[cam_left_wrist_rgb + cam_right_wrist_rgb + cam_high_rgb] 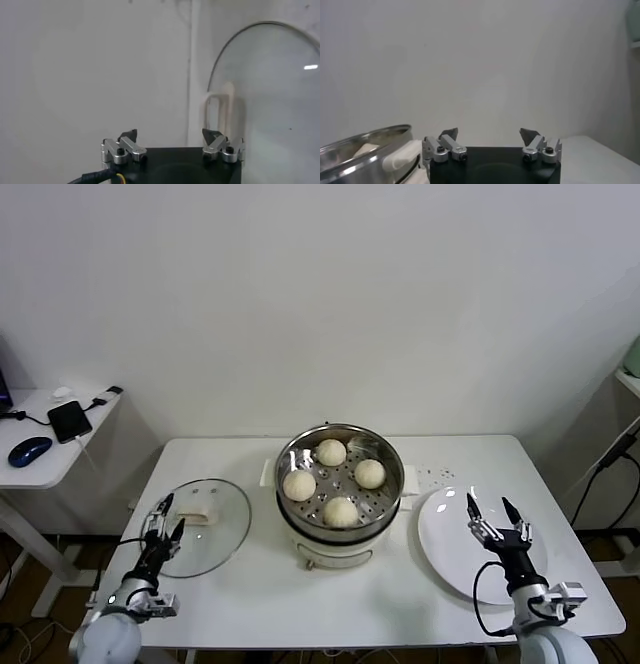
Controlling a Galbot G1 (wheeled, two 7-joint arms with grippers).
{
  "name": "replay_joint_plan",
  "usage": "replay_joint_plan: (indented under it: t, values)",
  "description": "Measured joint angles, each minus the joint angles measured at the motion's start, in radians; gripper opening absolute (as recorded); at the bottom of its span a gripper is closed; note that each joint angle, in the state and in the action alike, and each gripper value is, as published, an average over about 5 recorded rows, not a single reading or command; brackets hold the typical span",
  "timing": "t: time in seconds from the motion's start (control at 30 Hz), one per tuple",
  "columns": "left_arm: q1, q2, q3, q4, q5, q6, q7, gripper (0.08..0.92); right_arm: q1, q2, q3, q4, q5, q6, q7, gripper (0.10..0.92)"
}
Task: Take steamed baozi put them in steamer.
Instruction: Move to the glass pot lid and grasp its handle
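Observation:
The steamer [388,506], a shiny steel pot on a white base, stands at the table's middle. Several cream-white steamed baozi lie on its perforated tray, one at the back [331,452] and one at the front [340,512]. My left gripper [166,517] is open, low at the front left over the edge of the glass lid [215,529]. My right gripper [490,506] is open, at the front right well above the white plate [450,534]. In the right wrist view my right gripper [489,133] holds nothing, and the steamer's rim [365,145] shows beside it. In the left wrist view my left gripper [169,134] is likewise bare.
The glass lid [270,75] with its white handle [220,110] lies flat left of the steamer. A side table [45,449] with a phone and a mouse stands beyond the table's left edge. A wall rises close behind the table.

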Motion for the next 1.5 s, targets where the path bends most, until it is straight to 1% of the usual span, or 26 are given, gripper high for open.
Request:
replay_joint_plan:
  t: [0.33,1.07,1.5]
  values:
    - [-0.048,0.012,0.012,0.082,0.037,0.001,-0.015,0.823,-0.011,0.011,0.007,-0.005,-0.001,0.005,0.002,0.823]
    - [-0.132,-0.002,0.037,0.147,0.072,0.031,0.005,0.823,-0.004,0.014,0.008,-0.031,0.000,0.015,0.002,0.823]
    - [-0.186,-0.024,0.059,0.175,0.063,0.068,0.027,0.823,0.013,0.020,0.004,-0.053,-0.002,0.016,0.002,0.823]
